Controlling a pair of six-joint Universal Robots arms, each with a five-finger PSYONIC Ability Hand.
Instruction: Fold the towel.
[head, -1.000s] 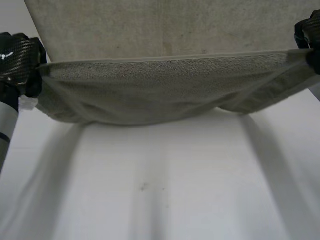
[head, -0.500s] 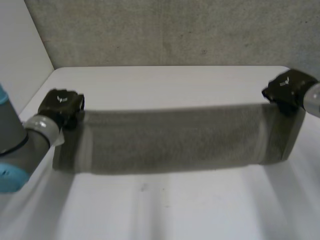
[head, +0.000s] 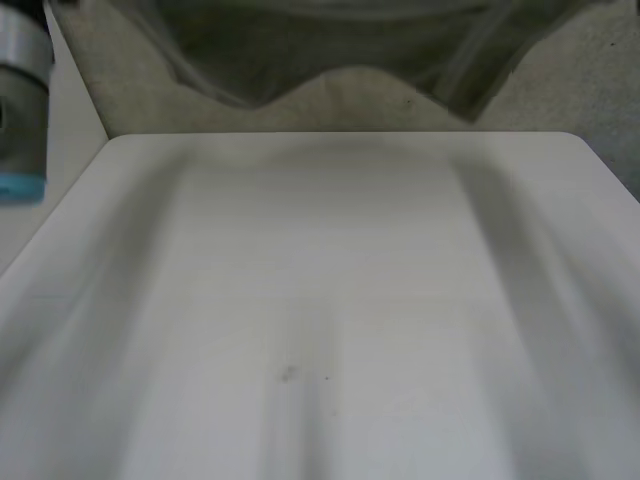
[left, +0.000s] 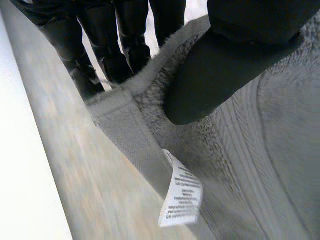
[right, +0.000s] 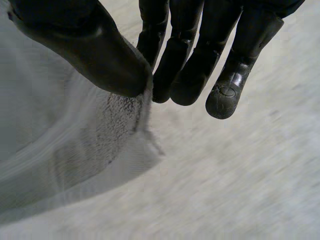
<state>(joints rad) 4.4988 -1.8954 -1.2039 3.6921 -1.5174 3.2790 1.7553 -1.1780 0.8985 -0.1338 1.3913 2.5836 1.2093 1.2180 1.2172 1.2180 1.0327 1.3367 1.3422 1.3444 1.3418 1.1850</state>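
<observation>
Head view: the towel (head: 330, 45) hangs in the air, clear of the table (head: 340, 300). Its lower edge sags in a wave between its 2 held ends. The left arm (head: 22, 90) stands at that side of the cloth.

Left wrist view: the left hand (left: 220, 75) pinches the towel near a corner. The thumb presses on the pile and the fingers sit behind the hemmed edge. A label (left: 181, 192) dangles from the hem just beside the thumb.

Right wrist view: the right hand (right: 95, 55) nips the other end between thumb and fingers, right at the edge. Little cloth lies inside the pinch.

Judging from the sag and the thick pile, the towel is soft and limp, light enough for 2 pinches, and grippy rather than slick. It will not hold a shape, so its middle will droop and trail behind the ends. Best hold is at the 2 corners of 1 edge, on the hem, where the weave is flat and firm. The right pinch looks shallow, so a jerk could pull the cloth free. The loose edge should probably land flat on the table first.
</observation>
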